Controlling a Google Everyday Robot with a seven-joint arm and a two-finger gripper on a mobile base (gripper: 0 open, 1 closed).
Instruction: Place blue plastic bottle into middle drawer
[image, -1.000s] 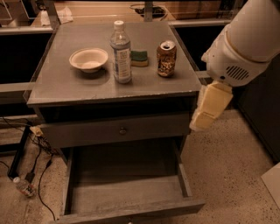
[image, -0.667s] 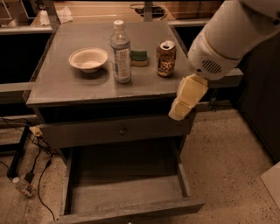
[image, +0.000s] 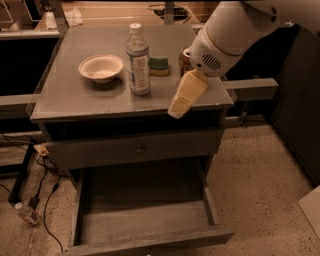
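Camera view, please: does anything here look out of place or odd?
A small bottle lies on the floor left of the cabinet, near cables: it looks stray. Otherwise the blue plastic bottle stands upright on top, and the hand hangs at the top's front right edge.

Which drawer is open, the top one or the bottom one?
The bottom drawer, pulled out and bare inside. The knobbed drawer is shut. The gripper hangs by the cabinet's front edge.

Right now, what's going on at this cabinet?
The robot's gripper hangs over the front right edge of the cabinet top, to the right of the blue plastic bottle and not touching it. The bottle stands upright between a white bowl and a green sponge. Below, the middle drawer is pulled open, its bottom bare. The bottle has not been picked up yet.
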